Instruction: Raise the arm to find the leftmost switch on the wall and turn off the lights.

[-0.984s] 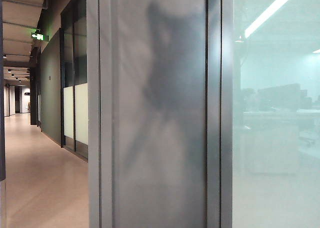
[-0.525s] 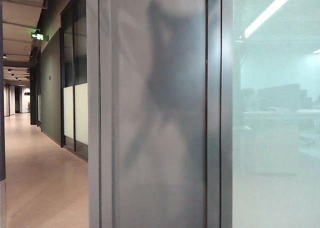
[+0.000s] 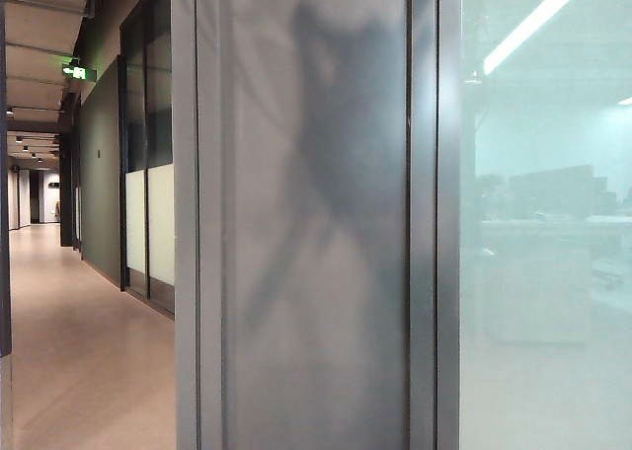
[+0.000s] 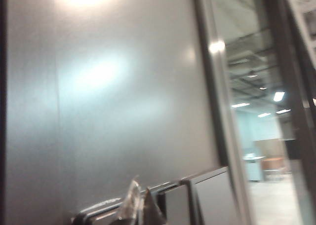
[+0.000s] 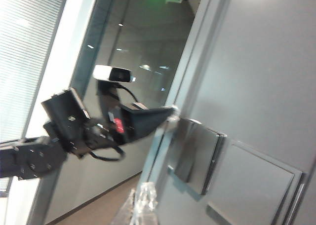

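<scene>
In the exterior view the arm shows only as a dark, blurred shadow (image 3: 336,144) on the grey wall panel. The right wrist view shows the black left arm (image 5: 74,131) reaching to the wall. Its left gripper (image 5: 169,112) is shut to a point at the edge of a grey switch plate (image 5: 195,153). I cannot tell whether it touches. A second plate (image 5: 256,188) sits beside the first. In the left wrist view the left gripper (image 4: 140,207) is shut just in front of the plates (image 4: 210,198). My right gripper (image 5: 143,205) is shut and holds nothing, short of the wall.
A corridor (image 3: 69,351) runs off at the left of the wall panel, and a metal frame post (image 3: 425,213) and frosted glass (image 3: 543,272) stand at its right. A ceiling light strip (image 3: 538,18) is lit. A camera (image 5: 113,73) sits atop the left arm.
The arm's shadow on the wall panel has shifted slightly and its lower part has spread downward. The rest of the scene is the same.
</scene>
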Controlling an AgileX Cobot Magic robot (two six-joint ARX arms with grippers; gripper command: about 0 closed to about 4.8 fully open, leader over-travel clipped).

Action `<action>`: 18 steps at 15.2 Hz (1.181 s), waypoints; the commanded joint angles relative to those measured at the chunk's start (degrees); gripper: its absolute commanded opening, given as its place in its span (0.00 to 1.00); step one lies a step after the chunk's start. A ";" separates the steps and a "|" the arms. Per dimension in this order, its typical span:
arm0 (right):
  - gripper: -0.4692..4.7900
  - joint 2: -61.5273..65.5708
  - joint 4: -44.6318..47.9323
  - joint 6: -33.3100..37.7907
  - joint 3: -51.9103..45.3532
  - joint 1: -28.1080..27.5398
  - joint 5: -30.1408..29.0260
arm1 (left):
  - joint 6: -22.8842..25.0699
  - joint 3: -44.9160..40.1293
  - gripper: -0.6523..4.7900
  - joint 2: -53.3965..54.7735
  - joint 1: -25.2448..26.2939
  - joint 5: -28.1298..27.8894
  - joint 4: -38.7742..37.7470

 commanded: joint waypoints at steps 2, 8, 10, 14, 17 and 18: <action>0.09 -0.11 -0.76 0.04 0.09 0.02 0.09 | 2.43 0.35 0.11 1.03 -0.24 -1.75 0.52; 0.09 -0.11 -0.76 0.04 0.09 0.02 0.09 | 2.64 0.35 0.11 2.73 -0.22 -3.43 1.36; 0.09 -0.11 -0.76 0.02 0.09 0.02 0.11 | 2.64 0.35 0.11 3.30 -0.22 -3.48 1.44; 0.09 -0.11 -0.63 0.04 0.09 0.02 0.11 | 2.62 0.37 0.11 3.91 -0.22 -3.48 1.40; 0.09 -0.13 -0.61 0.04 0.09 0.02 0.09 | 2.38 0.81 0.11 3.34 -0.22 0.02 3.87; 0.09 -0.13 -0.61 0.04 0.09 0.02 0.09 | 2.40 0.81 0.11 2.51 -0.22 0.68 4.00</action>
